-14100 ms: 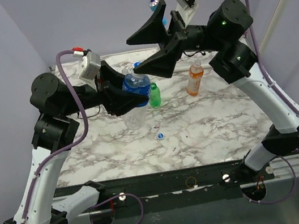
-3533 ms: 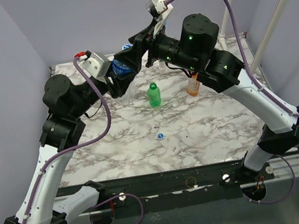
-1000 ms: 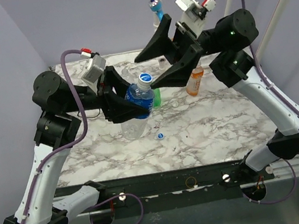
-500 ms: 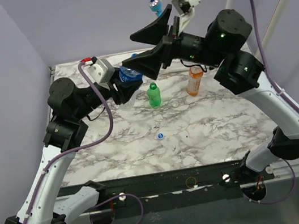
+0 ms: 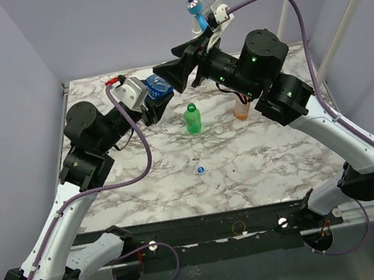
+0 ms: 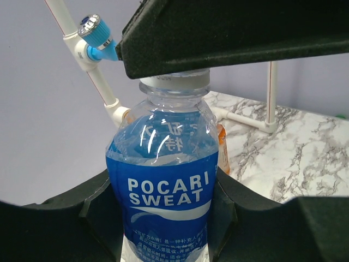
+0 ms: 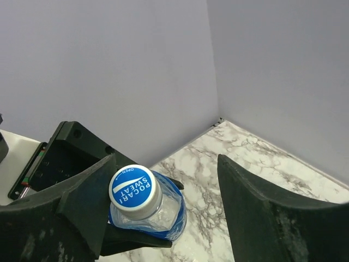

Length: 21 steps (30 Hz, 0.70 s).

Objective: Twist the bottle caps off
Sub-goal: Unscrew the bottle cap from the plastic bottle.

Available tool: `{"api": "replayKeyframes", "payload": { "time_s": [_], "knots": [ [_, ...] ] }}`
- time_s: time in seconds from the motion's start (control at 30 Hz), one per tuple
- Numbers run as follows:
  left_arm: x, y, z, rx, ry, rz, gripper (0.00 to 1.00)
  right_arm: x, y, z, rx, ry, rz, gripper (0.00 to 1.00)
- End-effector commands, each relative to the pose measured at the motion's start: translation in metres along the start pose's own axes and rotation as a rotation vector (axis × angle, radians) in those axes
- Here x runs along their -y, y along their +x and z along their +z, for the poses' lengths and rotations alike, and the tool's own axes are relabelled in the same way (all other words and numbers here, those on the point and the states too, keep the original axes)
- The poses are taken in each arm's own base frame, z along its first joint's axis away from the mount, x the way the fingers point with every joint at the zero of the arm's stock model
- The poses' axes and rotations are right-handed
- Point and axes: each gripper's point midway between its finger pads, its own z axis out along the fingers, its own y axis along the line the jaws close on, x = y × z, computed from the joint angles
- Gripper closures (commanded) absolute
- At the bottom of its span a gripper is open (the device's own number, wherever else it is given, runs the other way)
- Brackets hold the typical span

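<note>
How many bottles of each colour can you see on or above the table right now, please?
Blue-label bottle: 1
Green bottle: 1
Orange bottle: 1
Total: 3 bottles in view

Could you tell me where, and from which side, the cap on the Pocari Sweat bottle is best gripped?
I'd grip the cap by its round side wall, coming from above along the neck: the left gripper holds the bottle tilted by its labelled body, leaving the cap exposed.
</note>
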Motion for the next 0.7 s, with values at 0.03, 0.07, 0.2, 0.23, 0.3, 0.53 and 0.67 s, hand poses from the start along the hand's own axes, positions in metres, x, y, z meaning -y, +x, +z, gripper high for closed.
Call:
{"api": "replayKeyframes", "payload": {
  "time_s": [0.03,0.07,0.2,0.23,0.3,0.53,0.67],
  "knots": [
    [-0.005,-0.019,-0.004,0.051,-0.034,0.005,1.0,0.001,-0.021,-0.004,0.089,0.023,0.032,0.33],
    [-0.004,-0.018,-0.005,0.05,-0.034,0.001,1.0,0.0,-0.022,-0.003,0.092,0.017,0.036,0.37],
    [-0.004,-0.02,-0.005,0.055,-0.034,-0.011,1.0,-0.008,-0.02,0.001,0.086,-0.027,0.056,0.57],
    [-0.003,-0.021,-0.005,0.056,-0.032,-0.019,1.0,-0.009,-0.02,0.001,0.086,-0.033,0.059,0.64],
    [0.0,-0.024,-0.006,0.063,-0.019,-0.035,1.0,-0.011,-0.021,0.001,0.091,-0.039,0.062,0.82],
    [0.04,-0.053,-0.014,0.106,0.185,-0.245,1.0,-0.042,-0.036,-0.016,0.097,-0.214,0.028,0.99],
    [0.087,-0.084,-0.036,0.092,0.487,-0.408,1.0,-0.097,-0.037,-0.049,0.059,-0.577,-0.008,0.99]
  ]
}}
